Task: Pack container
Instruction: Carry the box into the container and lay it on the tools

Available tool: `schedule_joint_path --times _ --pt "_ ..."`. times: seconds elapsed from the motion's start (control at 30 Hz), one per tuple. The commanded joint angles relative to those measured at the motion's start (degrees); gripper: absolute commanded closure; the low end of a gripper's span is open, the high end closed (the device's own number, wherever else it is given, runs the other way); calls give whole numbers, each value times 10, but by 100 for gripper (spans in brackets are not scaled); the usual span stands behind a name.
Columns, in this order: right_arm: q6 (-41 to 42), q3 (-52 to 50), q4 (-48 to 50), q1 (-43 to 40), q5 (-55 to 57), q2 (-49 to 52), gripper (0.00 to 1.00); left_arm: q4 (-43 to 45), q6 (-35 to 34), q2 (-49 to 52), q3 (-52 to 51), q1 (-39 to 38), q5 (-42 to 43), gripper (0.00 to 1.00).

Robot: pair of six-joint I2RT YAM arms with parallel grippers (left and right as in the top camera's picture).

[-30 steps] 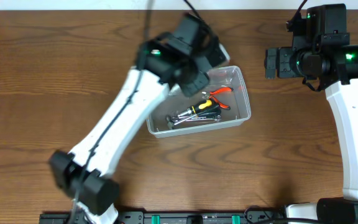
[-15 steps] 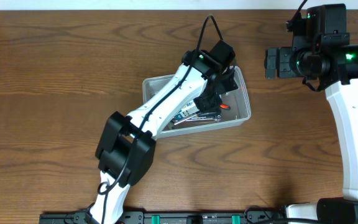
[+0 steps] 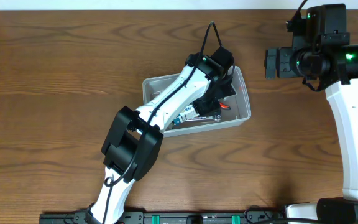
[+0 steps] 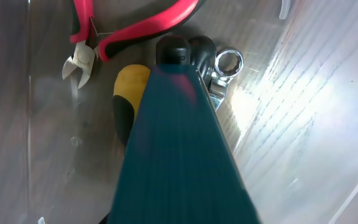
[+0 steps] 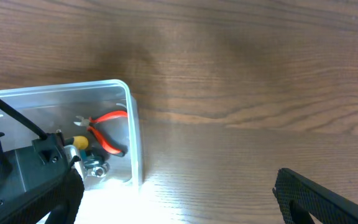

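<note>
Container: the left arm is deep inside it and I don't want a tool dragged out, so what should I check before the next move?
1. Left gripper inside the container, within its walls: ok.
2. Left gripper shut: ok; whether it grips the dark teal object filling the left wrist view: cannot tell.
3. Red-handled cutters, yellow-handled screwdriver and wrench lying inside the container: ok.
4. Right gripper open, apart from the container: ok.
5. Container flat on the table: ok.
</note>
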Motion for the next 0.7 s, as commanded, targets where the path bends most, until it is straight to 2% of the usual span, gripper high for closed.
schedule_joint_path --times 0.0,0.07,0.13,0.3,0.33,0.37,0.4,0.43,0.53,0.67 --pt "8 2 0 -1 0 2 1 -3 10 4 -3 0 2 92" --pt "8 2 0 -1 0 2 1 -2 10 4 -3 0 2 84" --pt "8 2 0 -1 0 2 1 0 10 5 -3 0 2 83" --pt "8 2 0 -1 0 2 1 8 10 7 -3 0 2 64" --pt "8 2 0 -1 0 2 1 10 10 7 -3 0 2 51" --pt "8 2 0 -1 0 2 1 10 10 7 -3 0 2 32" --pt "8 2 0 -1 0 2 1 10 10 7 -3 0 -2 21" --pt "8 2 0 -1 0 2 1 10 10 6 -3 0 -9 16" --pt "8 2 0 -1 0 2 1 10 7 4 -3 2 -57 5" --pt "8 2 0 -1 0 2 1 3 2 -3 2 9 -95 0"
